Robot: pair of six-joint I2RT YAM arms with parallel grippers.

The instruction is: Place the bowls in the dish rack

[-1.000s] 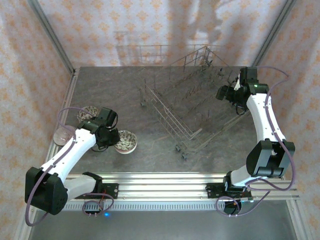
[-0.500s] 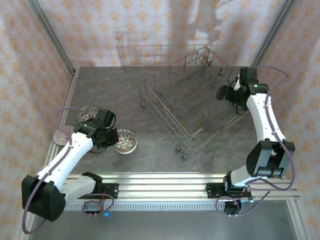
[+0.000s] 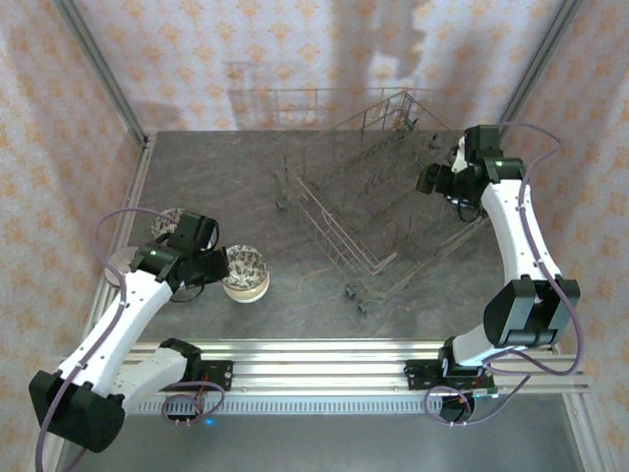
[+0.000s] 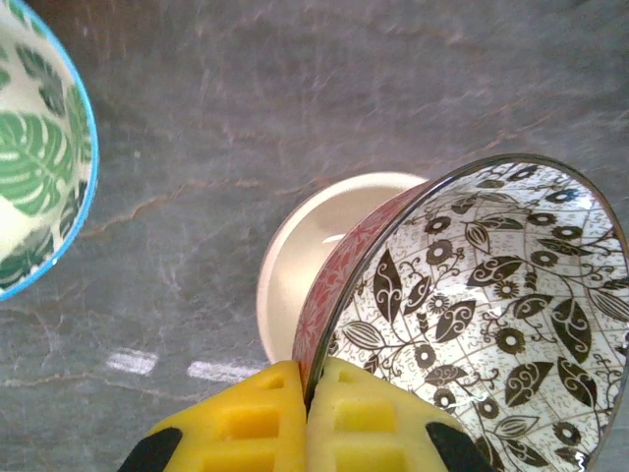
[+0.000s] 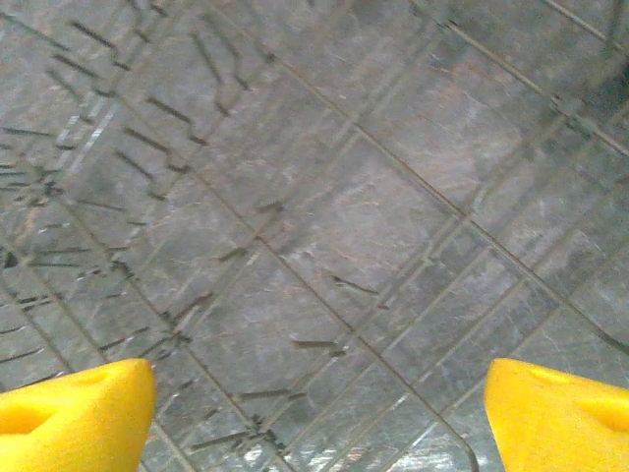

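Plainly, the left hand (image 4: 305,433) was clamped on the rim of a patterned bowl (image 4: 482,324), its two yellow pads pressed together with the thin edge between them. That bowl, red outside and covered in black leaves and flowers inside, hung tilted over a plain cream bowl (image 4: 305,246) that sat on the bench (image 4: 295,88). A green-leaf bowl (image 4: 34,177) with a blue rim stood apart to the left in the wrist view. From above, all of this lay at the near left of the bench, well apart from the dish rack (image 3: 369,206).

The right hand (image 5: 314,413) was spread wide and held nothing, its yellow tips at the two lower corners of its own view, with the rack's wire floor and short tines below it. The rack sat turned cornerwise toward the far right and held no bowl.

The bench was grey, stone-like, with pale veins. Pinkish walls (image 3: 246,49) printed with small orange motifs closed it in, slanted metal posts (image 3: 98,69) stood at the corners, and ribbed metal rails (image 3: 324,359) ran along the near edge.
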